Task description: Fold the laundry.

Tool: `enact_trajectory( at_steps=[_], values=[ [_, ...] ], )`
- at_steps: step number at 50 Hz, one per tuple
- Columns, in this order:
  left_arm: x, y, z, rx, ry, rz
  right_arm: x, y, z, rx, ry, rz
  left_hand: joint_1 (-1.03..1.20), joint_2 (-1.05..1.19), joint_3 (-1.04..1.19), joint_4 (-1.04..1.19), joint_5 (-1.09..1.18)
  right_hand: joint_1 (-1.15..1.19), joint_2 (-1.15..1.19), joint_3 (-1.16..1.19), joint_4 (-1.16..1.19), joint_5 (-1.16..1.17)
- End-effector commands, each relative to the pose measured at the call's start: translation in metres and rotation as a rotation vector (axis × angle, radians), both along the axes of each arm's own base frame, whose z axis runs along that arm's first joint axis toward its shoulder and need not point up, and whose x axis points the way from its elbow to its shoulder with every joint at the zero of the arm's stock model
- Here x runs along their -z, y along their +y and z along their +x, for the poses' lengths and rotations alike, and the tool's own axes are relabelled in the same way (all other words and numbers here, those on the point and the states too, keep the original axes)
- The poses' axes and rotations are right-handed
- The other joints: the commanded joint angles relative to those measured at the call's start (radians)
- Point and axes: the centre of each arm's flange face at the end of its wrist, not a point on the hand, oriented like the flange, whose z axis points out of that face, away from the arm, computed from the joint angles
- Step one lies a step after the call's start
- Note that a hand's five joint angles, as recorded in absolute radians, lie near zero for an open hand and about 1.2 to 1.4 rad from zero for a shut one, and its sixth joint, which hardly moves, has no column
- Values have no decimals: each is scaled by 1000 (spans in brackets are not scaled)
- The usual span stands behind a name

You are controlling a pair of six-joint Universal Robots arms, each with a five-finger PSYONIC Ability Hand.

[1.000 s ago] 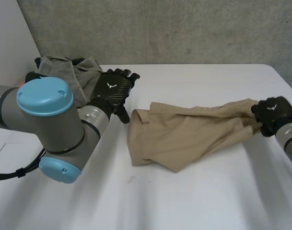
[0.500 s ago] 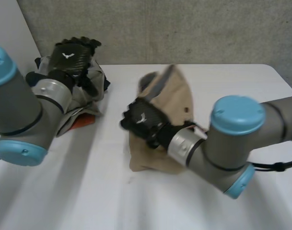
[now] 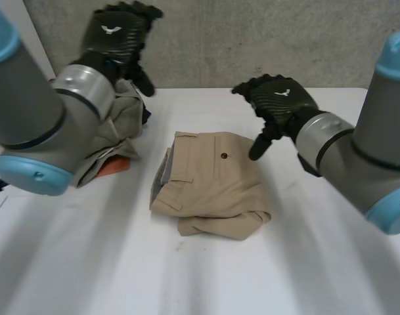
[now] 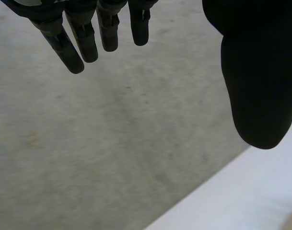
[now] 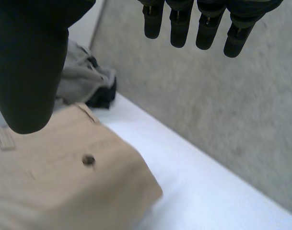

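Khaki trousers [image 3: 209,180] are folded into a compact stack at the middle of the table [image 3: 331,262], button pocket up, near edge slightly bunched. Left hand [image 3: 117,36] is held high over the unfolded pile [image 3: 117,115] at far left, fingers straight, nothing gripped. Right hand [image 3: 278,98] is poised above the stack's far right corner, likewise spread and empty. Judgement: the bunched edge is best pressed flat with an open palm, not pinched, so layers aren't dragged.

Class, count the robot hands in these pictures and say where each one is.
2. The left hand hangs open above the pile of clothes at the left of the table. The right hand hovers open over the folded tan trousers.
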Motion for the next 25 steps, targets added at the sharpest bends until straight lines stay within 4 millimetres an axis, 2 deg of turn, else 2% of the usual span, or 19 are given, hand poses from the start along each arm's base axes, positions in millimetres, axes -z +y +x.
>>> enact_trajectory(
  at_steps=[1,5,6,8,10,13,16,19,25],
  values=[
    [38,17,-48,123,-94,143,12,-20,-2,39,24,158,-17,-31,-34,-25,-48,-50,-36,-34,-34,-48],
    [73,15,-66,142,-166,241,27,-26,6,37,36,240,-17,-31,-34,-25,-48,-50,-36,-34,-34,-48],
    [92,14,-71,151,-205,290,35,-28,9,37,47,267,-17,-31,-34,-25,-48,-50,-36,-34,-34,-48],
    [109,13,-76,157,-241,335,45,-31,11,41,63,296,-17,-31,-34,-25,-48,-50,-36,-34,-34,-48],
    [137,10,-78,151,-303,400,59,-35,14,51,87,328,-17,-31,-34,-25,-48,-50,-36,-34,-34,-48],
    [164,4,-73,117,-387,469,80,-38,18,62,122,356,-17,-31,-34,-25,-48,-50,-36,-34,-34,-48],
    [180,-4,-62,40,-449,517,100,-40,21,68,155,379,-17,-31,-34,-25,-48,-50,-36,-34,-34,-48],
    [186,-7,-54,-12,-476,541,115,-42,22,65,184,385,-17,-31,-34,-25,-48,-50,-36,-34,-34,-48],
    [171,-1,-45,-44,-487,540,120,-43,22,47,250,330,-17,-31,-34,-25,-48,-50,-36,-34,-34,-48]
  ],
)
